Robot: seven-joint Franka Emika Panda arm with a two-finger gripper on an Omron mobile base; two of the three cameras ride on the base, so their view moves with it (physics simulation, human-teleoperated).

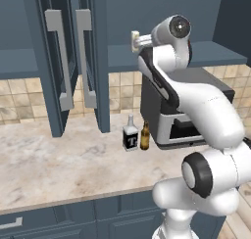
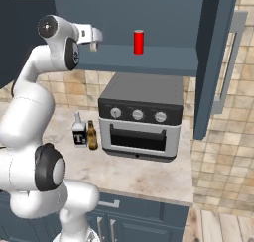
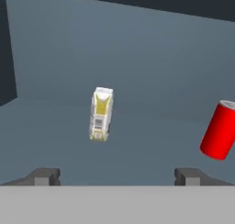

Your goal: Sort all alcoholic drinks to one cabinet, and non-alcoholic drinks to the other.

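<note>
My gripper (image 3: 117, 177) is open, raised into the right-hand wall cabinet (image 2: 163, 58). The cream-white carton (image 3: 101, 114) with a yellowish label stands on the shelf ahead of the fingertips (image 3: 43, 176), apart from them. The red can (image 3: 219, 130) stands on the same shelf, further right (image 2: 139, 41). In the left base view the gripper (image 1: 139, 41) is at the shelf edge. On the counter, left of the oven, stand the clear liquor bottle (image 1: 130, 135) with a white "T" and the brown beer bottle (image 1: 145, 136); both also show in the right base view, bottle (image 2: 79, 133) and beer (image 2: 92, 135).
A grey toaster oven (image 2: 141, 117) sits under the cabinet shelf. Open cabinet doors with bar handles (image 1: 84, 57) hang left of the arm, and another open door (image 2: 218, 62) stands at the right. The second cabinet's shelf (image 1: 19, 61) lies at far left, above the marble counter (image 1: 59, 159).
</note>
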